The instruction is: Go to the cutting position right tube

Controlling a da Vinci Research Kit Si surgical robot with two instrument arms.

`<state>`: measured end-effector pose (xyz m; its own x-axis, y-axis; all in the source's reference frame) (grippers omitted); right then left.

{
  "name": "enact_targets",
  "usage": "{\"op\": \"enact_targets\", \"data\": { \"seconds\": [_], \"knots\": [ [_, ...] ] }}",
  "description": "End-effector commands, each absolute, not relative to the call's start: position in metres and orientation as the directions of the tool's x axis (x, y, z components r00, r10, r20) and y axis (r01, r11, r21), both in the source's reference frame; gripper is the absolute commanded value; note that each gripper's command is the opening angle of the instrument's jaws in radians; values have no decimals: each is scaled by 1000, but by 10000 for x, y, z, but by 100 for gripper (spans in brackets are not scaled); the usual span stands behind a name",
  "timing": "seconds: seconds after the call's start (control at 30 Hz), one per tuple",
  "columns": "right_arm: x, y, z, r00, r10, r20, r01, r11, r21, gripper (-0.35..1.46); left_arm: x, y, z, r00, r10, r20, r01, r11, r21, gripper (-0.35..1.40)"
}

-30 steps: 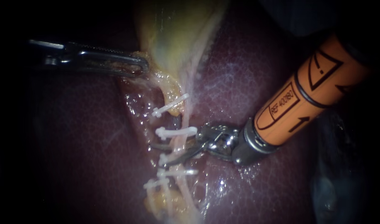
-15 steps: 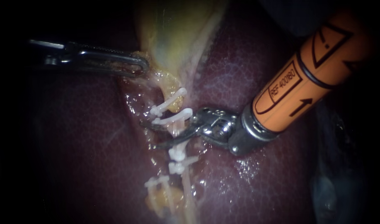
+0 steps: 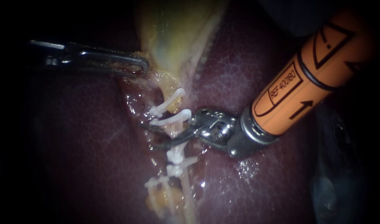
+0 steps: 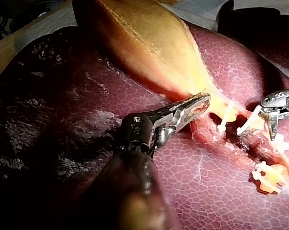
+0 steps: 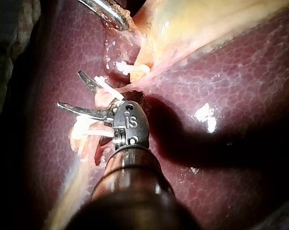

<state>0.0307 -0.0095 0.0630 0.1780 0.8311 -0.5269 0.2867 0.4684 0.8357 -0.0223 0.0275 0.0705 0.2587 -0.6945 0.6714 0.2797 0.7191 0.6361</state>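
Two open jaws of my right instrument straddle the right tube between clips; my left instrument clamps the gallbladder.

We see the right tube, pale and slender, running down the liver; white clips cross it above and below.

The right tool is formed of two thin dark blades on a bright steel wrist; its shaft is sheathed in orange with black outlined markings. The left tool is noted as slender, slotted steel.
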Motion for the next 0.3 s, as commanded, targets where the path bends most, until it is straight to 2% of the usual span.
{"op": "enact_targets", "data": {
  "seconds": [0.03,0.3],
  "knots": [
    [307,-95,630,179,831,-527,288,468,836,119,-223,275,705,256,-701,665,282,713,643,-35],
    [306,-95,631,181,834,-522,286,463,839,115,-222,275,705,252,-714,654,274,700,659,-35]
  ]
}}
